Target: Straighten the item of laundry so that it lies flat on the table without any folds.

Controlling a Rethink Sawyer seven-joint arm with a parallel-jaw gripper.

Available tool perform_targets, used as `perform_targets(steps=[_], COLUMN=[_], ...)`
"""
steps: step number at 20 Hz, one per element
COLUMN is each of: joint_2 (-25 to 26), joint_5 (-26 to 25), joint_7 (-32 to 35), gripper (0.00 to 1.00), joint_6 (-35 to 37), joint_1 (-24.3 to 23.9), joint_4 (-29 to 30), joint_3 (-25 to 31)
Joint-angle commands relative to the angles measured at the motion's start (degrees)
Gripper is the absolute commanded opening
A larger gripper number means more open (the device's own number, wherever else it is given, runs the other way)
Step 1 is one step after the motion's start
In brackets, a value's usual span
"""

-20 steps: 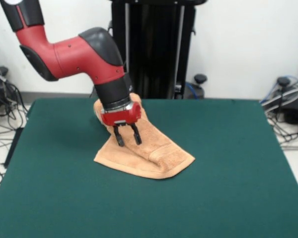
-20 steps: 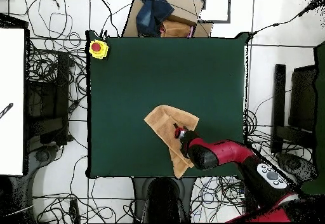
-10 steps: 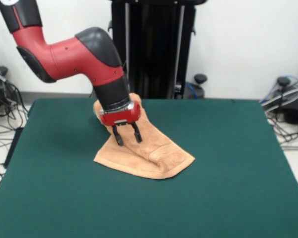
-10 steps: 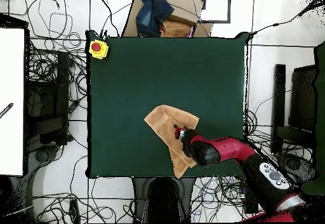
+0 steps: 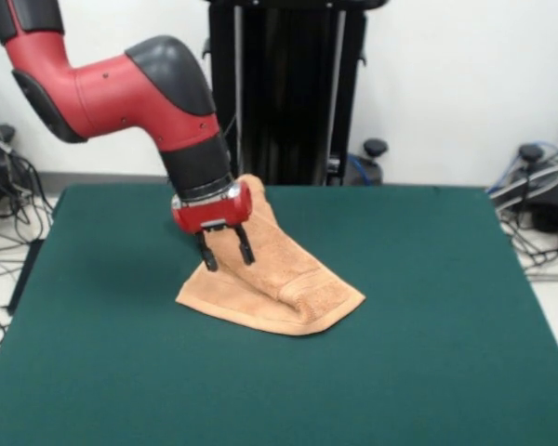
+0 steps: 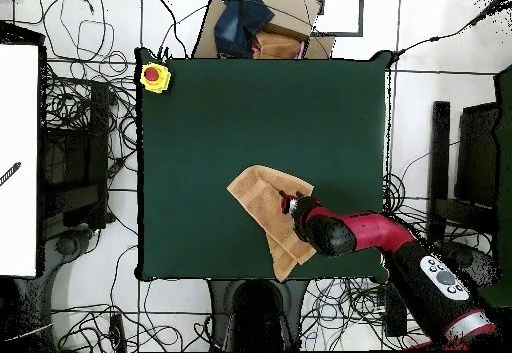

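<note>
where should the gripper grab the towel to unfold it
Probably the folded-over corner of the towel at the front view's right, coming straight down. A raised crease there shows doubled layers, so pinching the top layer should let it peel open. The gripper is open above the towel's other side.

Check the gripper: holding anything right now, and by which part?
Nothing is held. The gripper is open, its fingers spread and empty, just above the towel near its left edge in the front view. The towel lies folded on the table.
</note>
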Motion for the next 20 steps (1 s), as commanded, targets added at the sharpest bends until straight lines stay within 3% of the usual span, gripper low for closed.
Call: perform_targets(steps=[1, 4, 8, 15, 20], joint_2=[0.71, 4.46, 5.7, 13.97, 18.13], joint_5=[3.0, 2.07, 2.19, -0.4, 3.11], joint_7=[-11.34, -13.63, -15.47, -20.84, -25.59], gripper=[1.0, 1.0, 1.0, 1.0, 1.0], joint_6=[7.47, 6.58, 7.41, 6.34, 9.17], joint_1=[-0.28, -1.44, -2.9, -6.85, -11.36], joint_4=[-2.13, -4.77, -5.45, -10.27, -10.23], joint_3=[3.3, 3.52, 3.94, 4.94, 6.88])
